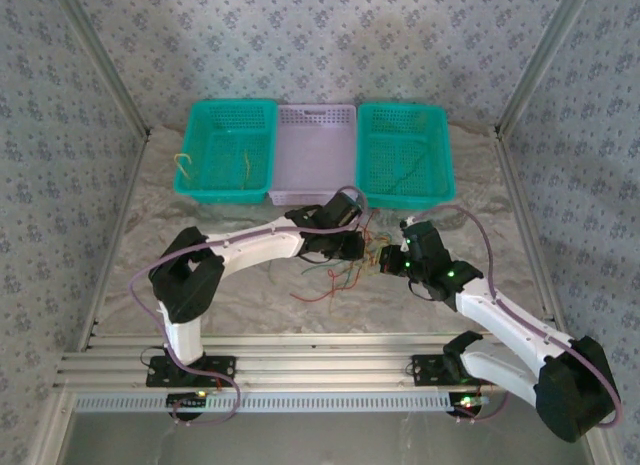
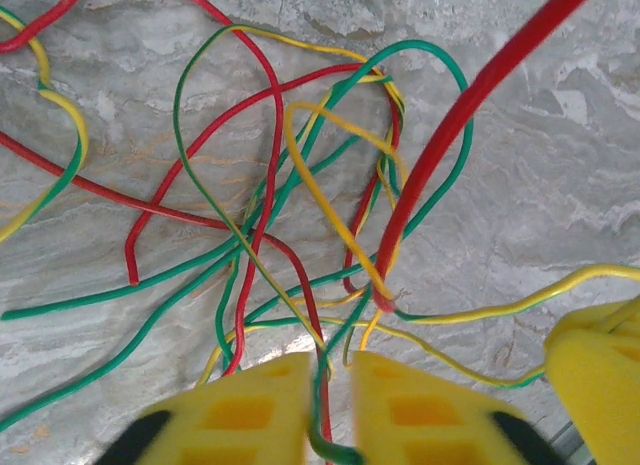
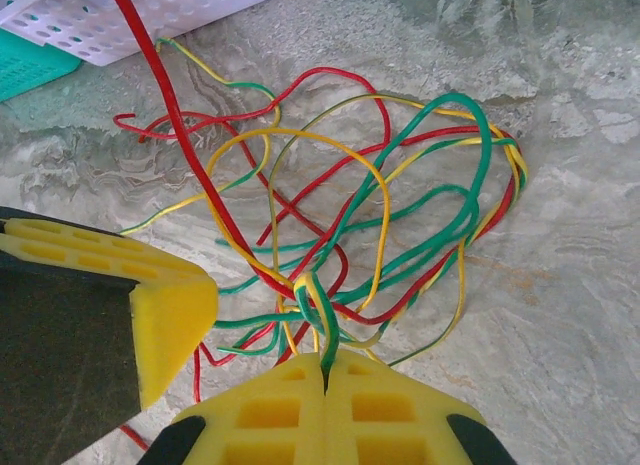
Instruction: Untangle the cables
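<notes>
The left pincer is closing and the right pincer is squeezed tight on a few strands of the cables, heaped just in front of both, probably so they can pull the knot apart

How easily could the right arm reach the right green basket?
Probably yes: that basket is just beyond the right gripper. But the right gripper is shut on the cables, which the left gripper is also closing on.
</notes>
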Robot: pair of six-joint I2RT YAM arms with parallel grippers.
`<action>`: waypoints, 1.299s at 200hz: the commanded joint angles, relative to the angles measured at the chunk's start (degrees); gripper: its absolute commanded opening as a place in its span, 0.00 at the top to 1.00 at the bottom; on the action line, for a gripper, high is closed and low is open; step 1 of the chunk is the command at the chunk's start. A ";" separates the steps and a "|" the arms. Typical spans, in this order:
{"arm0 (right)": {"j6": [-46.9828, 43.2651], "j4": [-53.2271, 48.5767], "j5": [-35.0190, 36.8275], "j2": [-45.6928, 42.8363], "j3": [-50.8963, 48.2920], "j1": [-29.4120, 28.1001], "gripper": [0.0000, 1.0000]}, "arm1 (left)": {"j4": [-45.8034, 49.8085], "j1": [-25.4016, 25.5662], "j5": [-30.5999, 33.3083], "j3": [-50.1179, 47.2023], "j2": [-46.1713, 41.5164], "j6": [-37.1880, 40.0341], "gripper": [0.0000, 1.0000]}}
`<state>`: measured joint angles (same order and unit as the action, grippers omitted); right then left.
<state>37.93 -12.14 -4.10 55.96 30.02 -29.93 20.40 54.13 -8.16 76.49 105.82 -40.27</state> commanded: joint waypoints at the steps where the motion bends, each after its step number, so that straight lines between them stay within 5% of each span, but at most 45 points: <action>1: -0.75 -2.60 3.03 -2.00 0.74 0.18 1.00 | 0.89 0.45 -0.02 0.73 -0.80 0.76 0.96; 80: 2.44 -11.07 8.35 -9.80 3.11 7.21 1.00 | 9.58 -1.04 4.29 -4.22 -13.30 4.95 1.00; 123: 4.12 -10.86 3.34 -13.11 3.27 15.94 1.00 | 15.36 -5.93 5.86 -7.60 -24.71 6.85 1.00; 207: 4.18 -11.53 1.85 -12.15 3.38 22.88 1.00 | 29.71 -11.20 8.36 -5.69 -40.81 13.44 1.00; 260: 3.39 -5.05 -7.16 -10.97 2.72 25.65 1.00 | 30.31 -17.31 7.45 -6.23 -48.76 13.48 1.00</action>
<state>41.58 -21.89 -5.13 43.94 32.34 -4.54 49.60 38.24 -0.75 69.12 60.42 -27.83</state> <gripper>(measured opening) 0.045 0.040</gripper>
